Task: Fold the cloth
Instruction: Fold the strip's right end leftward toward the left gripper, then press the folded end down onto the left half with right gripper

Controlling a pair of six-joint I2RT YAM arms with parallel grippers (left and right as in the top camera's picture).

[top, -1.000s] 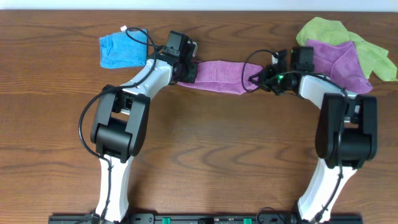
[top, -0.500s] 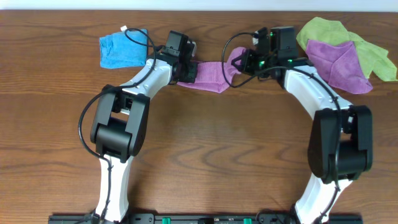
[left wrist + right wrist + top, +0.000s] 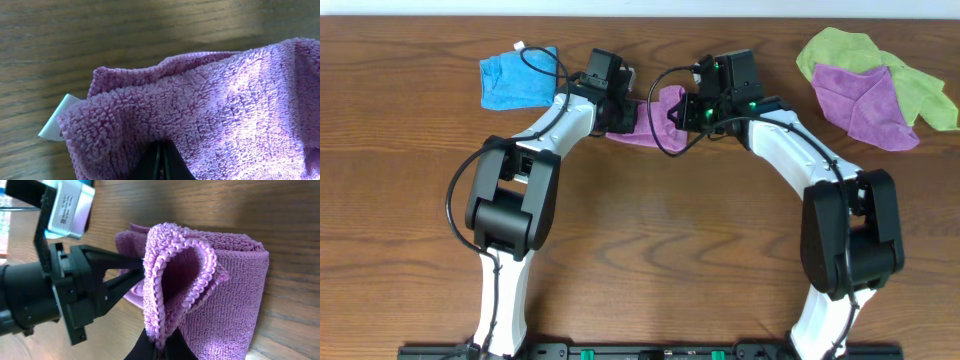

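The purple cloth [image 3: 655, 120] lies at the back middle of the table, doubled over on itself. My left gripper [image 3: 620, 112] is shut on its left end; the left wrist view shows the terry cloth [image 3: 210, 110] draped over the closed fingertips [image 3: 161, 165]. My right gripper [image 3: 682, 112] is shut on the cloth's right end and holds it lifted over the left half. In the right wrist view the pinched edge [image 3: 172, 280] loops up from the fingertips [image 3: 161, 347], with the left gripper [image 3: 85, 300] just behind.
A blue cloth [image 3: 515, 78] lies at the back left. A green cloth [image 3: 850, 48] and another purple cloth [image 3: 868, 100] are piled at the back right. Cables hang off both wrists near the folded cloth.
My right gripper has carried the cloth's right end leftwards, from near the back-right pile to beside the left gripper, halving the cloth's length. The left gripper has not moved.
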